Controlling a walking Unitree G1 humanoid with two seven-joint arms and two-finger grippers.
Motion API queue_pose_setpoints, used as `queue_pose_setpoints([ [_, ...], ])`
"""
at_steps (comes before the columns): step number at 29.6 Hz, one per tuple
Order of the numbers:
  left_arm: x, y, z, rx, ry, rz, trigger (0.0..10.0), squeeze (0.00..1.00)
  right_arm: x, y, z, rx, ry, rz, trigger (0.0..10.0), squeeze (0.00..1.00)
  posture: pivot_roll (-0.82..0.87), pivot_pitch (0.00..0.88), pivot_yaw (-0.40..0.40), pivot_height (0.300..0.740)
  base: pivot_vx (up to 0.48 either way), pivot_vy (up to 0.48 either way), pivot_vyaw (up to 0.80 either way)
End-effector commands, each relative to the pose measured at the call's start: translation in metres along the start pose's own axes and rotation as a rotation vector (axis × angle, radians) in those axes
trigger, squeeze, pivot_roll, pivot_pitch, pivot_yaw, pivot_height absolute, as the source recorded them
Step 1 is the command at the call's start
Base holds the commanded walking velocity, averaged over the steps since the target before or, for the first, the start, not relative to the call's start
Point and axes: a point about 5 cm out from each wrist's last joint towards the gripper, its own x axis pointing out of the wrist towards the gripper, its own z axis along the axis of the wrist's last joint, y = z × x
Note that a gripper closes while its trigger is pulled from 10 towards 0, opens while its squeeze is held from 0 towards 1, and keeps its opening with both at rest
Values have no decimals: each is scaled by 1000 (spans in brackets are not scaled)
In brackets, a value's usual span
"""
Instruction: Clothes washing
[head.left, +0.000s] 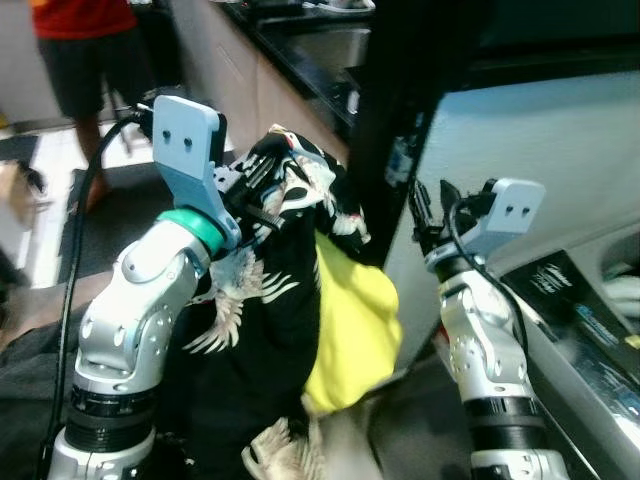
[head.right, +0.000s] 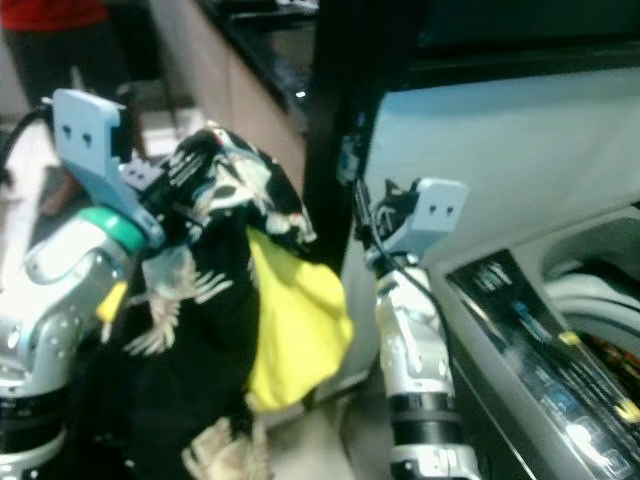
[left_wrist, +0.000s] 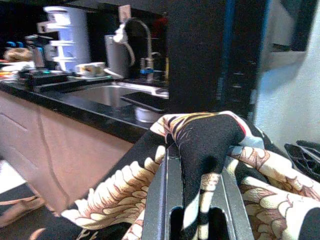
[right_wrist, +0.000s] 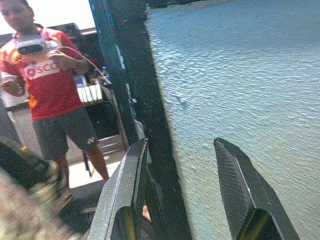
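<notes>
My left gripper is raised at chest height and shut on a black garment with a cream feather print. A fold of that cloth is pinched between the two fingers in the left wrist view. A yellow garment hangs with it, just to its right. My right gripper stands open and holds nothing, lifted beside the white wall and the dark post. The washing machine's top with its dark control panel lies low on the right; its drum opening shows at the right edge.
A person in a red shirt and dark shorts stands behind on the left, holding a controller. A black kitchen counter with a sink and tap runs along the far side. A dark heap of clothes lies low on the left.
</notes>
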Motion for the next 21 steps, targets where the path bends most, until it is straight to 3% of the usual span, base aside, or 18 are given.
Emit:
queue_pose_setpoints([
  [1,0,-2,8,20,-41,-5,10000,0,-2,-1,-3,4,15,-7,10000,0,23,47,16,740,0,0,-800],
  [21,0,-1,7,30,-35,11,10000,0,-1,-2,-1,7,6,-16,10000,0,27,48,15,740,0,0,-800],
])
